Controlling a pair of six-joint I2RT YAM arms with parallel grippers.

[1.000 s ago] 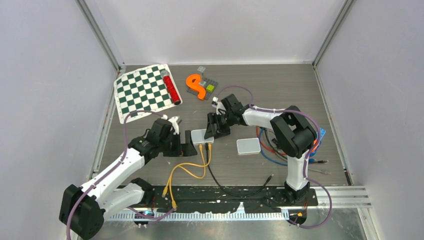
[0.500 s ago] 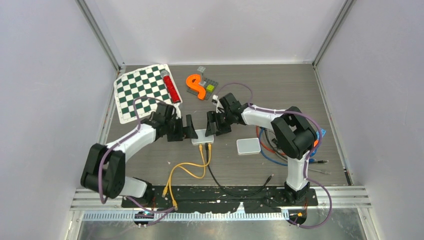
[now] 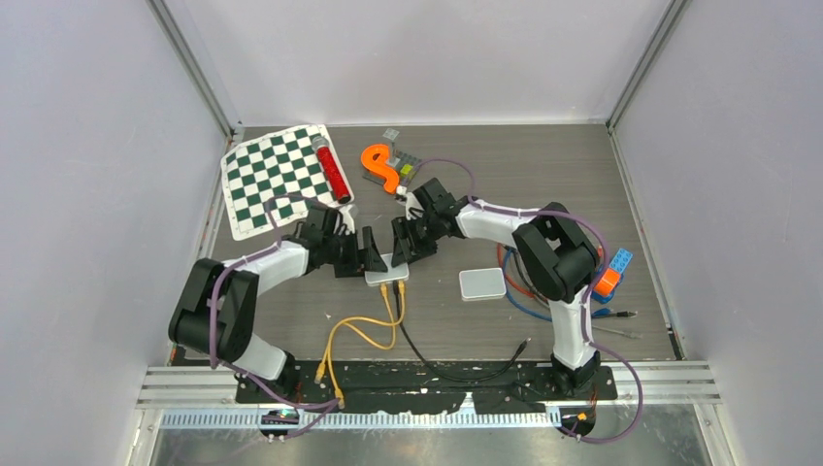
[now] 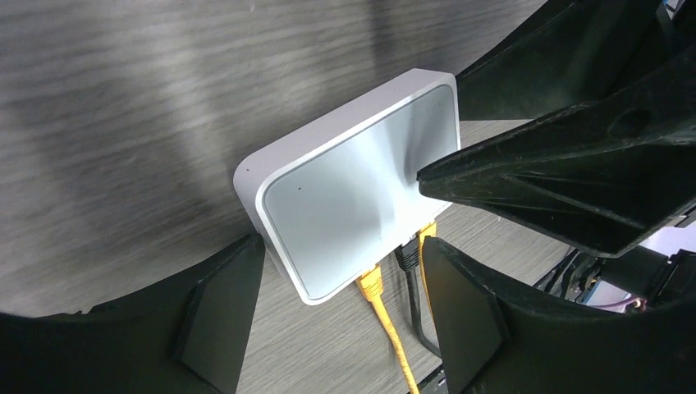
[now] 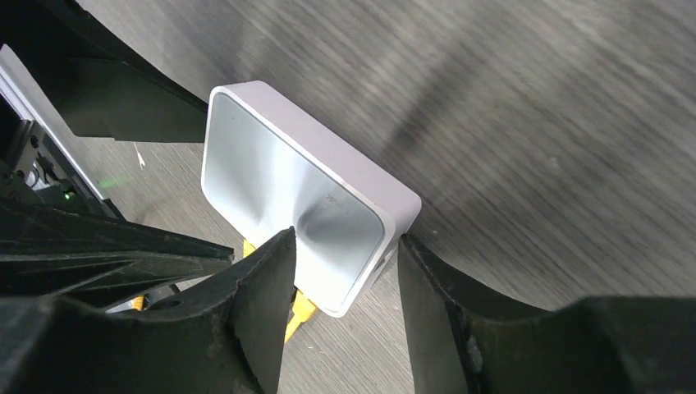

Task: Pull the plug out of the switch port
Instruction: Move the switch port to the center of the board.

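Three cables are laid from the near edge of the table toward the switch (image 3: 386,269): two yellow cables (image 3: 361,335) and one black cable (image 3: 442,361). Their plugs are seated side by side in the switch's near face, a yellow plug (image 4: 371,283) just beside the black plug (image 4: 408,256), and none has been drawn out.

The switch is bracketed from both ends, by the left gripper (image 4: 341,246) around its left end and by the right gripper (image 5: 345,238) around its right corner. Whether either is clenched on the casing or merely set about it cannot be told; no plug is held.

For the step to go well, the casing should be pinned flat by one gripper. The other should be shifted onto a plug body rather than its cable. Any latch should be pressed, and the pull kept straight along the port.

Farther back, the chequered mat (image 3: 277,180) lies well apart.
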